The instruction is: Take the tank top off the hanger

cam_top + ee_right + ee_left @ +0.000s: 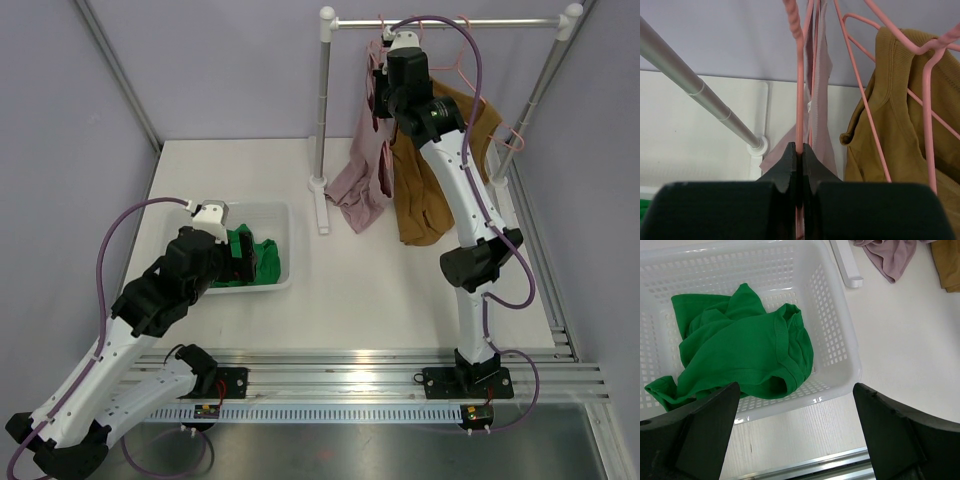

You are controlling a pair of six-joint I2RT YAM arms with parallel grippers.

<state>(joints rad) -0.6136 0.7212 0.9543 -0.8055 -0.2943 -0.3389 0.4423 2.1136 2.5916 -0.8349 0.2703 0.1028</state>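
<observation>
A mauve tank top [362,170] hangs from a pink hanger [800,75] on the clothes rail [450,22]; its hem drapes on the table. My right gripper [800,150] is shut on the pink hanger's wire, up at the rail [385,70]. The tank top's strap [821,90] shows just beyond the fingers. My left gripper [795,435] is open and empty, hovering over the near edge of a white basket [850,340]; in the top view it [240,255] sits over the basket.
A mustard garment [430,190] hangs on another pink hanger [925,55] right of the tank top. A green shirt [740,355] lies in the basket. The rail's left post [322,120] stands on a white base [322,215].
</observation>
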